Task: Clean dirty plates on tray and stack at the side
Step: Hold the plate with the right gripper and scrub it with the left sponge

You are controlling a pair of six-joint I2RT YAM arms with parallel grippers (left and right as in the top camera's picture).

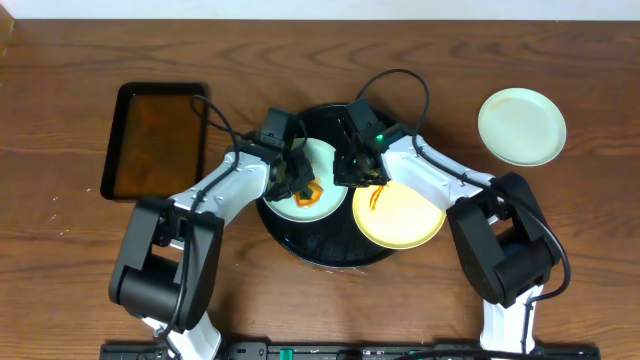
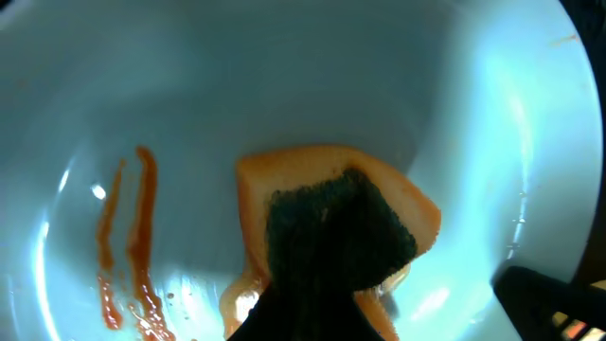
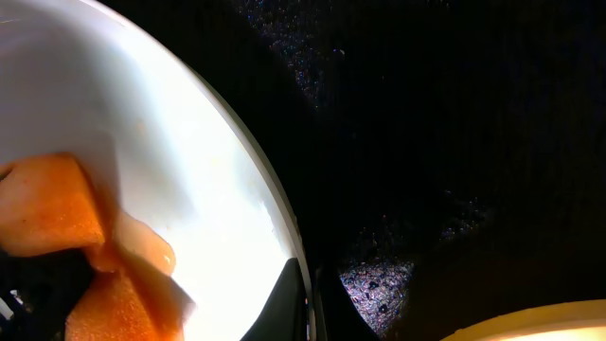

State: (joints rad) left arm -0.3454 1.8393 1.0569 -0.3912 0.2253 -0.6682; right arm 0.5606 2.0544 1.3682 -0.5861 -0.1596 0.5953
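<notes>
Mint plate (image 2: 284, 76), orange-brown sauce streaks (image 2: 142, 227)

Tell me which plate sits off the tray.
The pale green plate at the right, alone on the wood with no smear showing. The other green plate and the yellow plate both rest on the black tray, each smeared orange.

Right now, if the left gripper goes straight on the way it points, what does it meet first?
The green plate: the left gripper points down into it, held sponge leading. Depth unclear, may already touch.
</notes>
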